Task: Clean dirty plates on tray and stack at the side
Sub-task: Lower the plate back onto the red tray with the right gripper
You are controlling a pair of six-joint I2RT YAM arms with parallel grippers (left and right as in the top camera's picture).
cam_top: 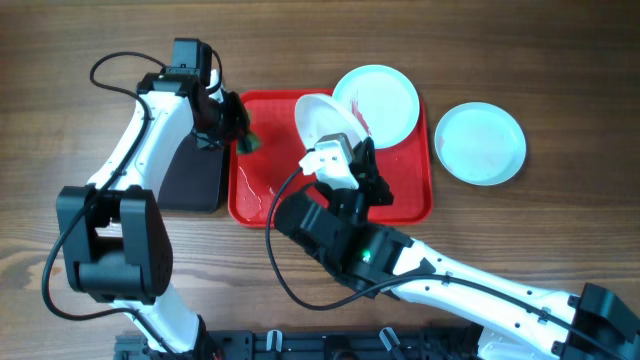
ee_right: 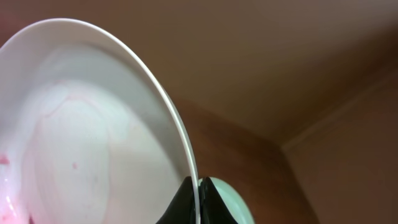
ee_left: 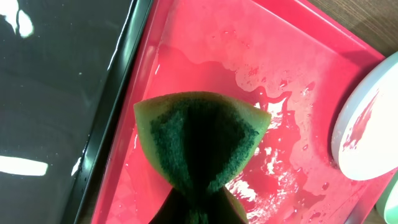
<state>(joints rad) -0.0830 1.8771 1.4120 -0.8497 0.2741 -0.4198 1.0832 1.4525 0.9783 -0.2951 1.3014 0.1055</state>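
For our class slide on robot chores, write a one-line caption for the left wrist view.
Pinched green scouring sponge over the wet red tray, a red-streaked plate at the right edge.

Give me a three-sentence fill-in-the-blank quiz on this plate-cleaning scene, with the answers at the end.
1. The left hand is shut on a green ____.
2. The right hand grips the white plate by its ____.
3. The streaked mint-blue plate lies partly on the ____ tray.
Missing words: sponge; rim; red.
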